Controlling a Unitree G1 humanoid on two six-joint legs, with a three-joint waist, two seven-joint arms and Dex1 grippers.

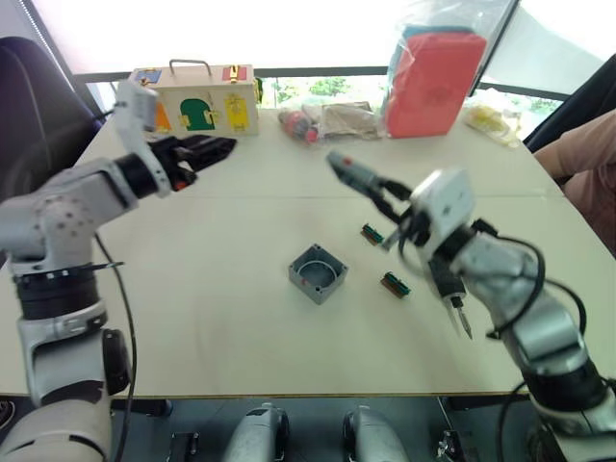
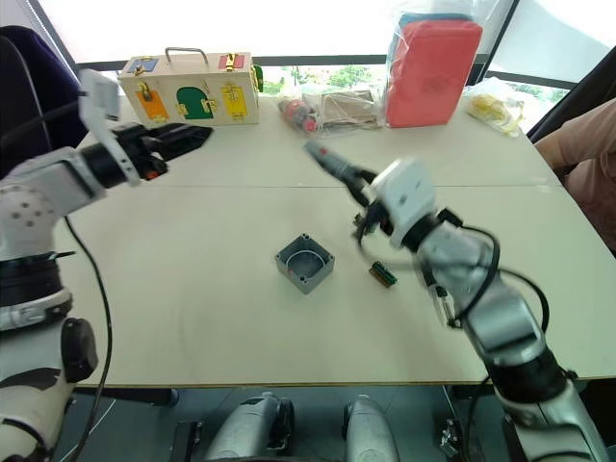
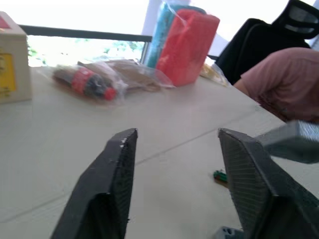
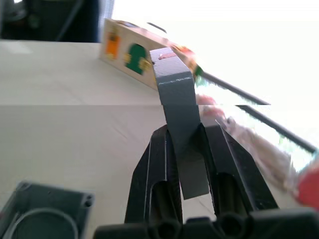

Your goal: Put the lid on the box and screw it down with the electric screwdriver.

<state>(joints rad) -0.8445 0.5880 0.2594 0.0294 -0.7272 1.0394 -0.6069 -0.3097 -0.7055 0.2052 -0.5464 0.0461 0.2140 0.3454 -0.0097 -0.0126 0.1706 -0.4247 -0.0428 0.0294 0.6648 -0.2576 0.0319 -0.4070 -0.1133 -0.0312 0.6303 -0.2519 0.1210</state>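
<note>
Right wrist view: flat grey lid point(image 4: 180, 117).

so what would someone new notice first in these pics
Probably the right claw, raised above the table and shut on the grey lid, with the open grey box sitting uncovered at the table's middle. Next, the big red box in a plastic bag at the far edge, and the left claw held open and empty above the table.
</note>
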